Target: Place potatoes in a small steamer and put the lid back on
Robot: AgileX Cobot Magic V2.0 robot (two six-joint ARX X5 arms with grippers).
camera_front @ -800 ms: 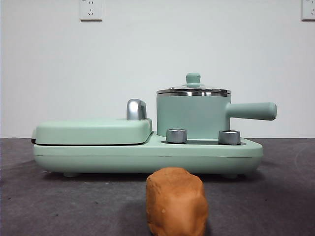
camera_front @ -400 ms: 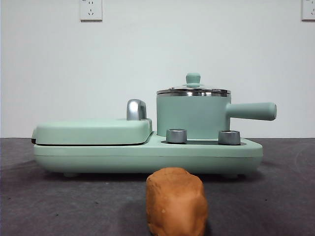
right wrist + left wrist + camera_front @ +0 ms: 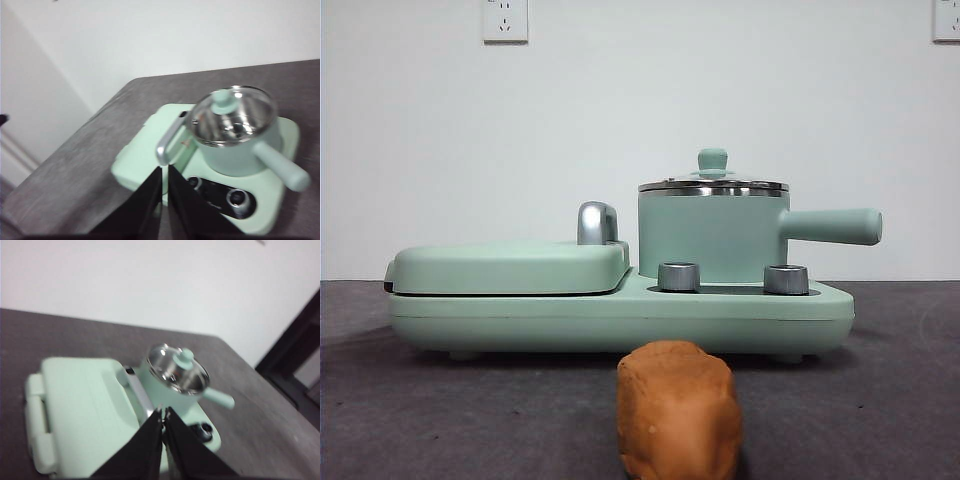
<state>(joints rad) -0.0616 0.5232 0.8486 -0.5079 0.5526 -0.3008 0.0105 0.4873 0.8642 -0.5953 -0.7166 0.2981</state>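
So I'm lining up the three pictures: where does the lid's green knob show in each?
Front view: the knob tops the steamer, right of centre.
Left wrist view: knob near the middle, on the lid.
Right wrist view: knob right of centre.
Shared landmark: the steamer's long side handle.

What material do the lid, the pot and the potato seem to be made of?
Lid: looks like clear glass in a polished steel rim, since the pot's shiny inside shows through it; the knob looks like matte plastic.
Pot: smooth matte mint coating, probably over metal.
Potato: rough, dull orange-brown surface; real or imitation, I cannot tell.
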